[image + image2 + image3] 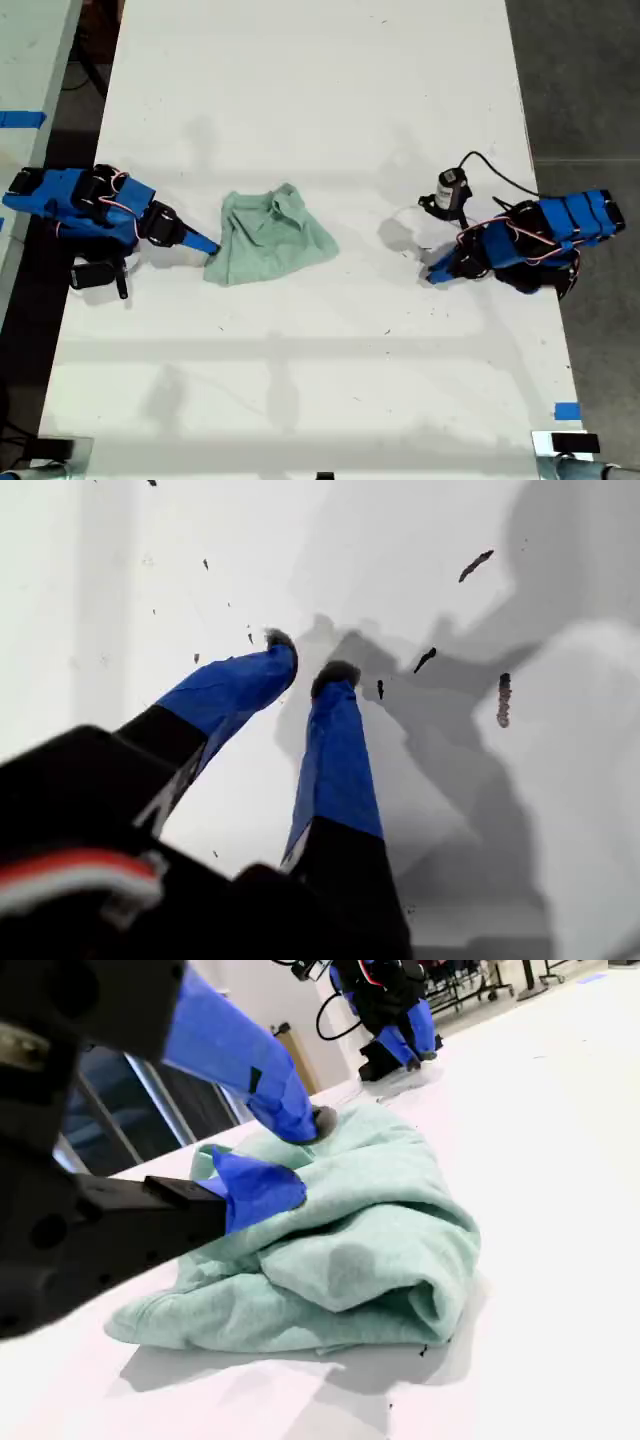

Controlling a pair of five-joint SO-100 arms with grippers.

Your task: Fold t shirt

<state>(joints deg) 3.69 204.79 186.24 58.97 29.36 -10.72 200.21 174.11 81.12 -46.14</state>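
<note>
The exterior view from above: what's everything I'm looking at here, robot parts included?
T shirt: one, pale mint green, crumpled in a heap on the table, nearer the exterior view's left.
Table: one, white, fills most of the view, with small dark specks.
Tape marks: two in sight, blue, one near each side edge of the exterior view.
Small camera with black cable: one, black and silver, beside the arm at the exterior view's right.
My first gripper: blue-taped fingers, slightly parted over bare table, at the exterior view's right.
My second gripper: blue-taped fingers, slightly parted, at the shirt's edge on the exterior view's left.
</note>
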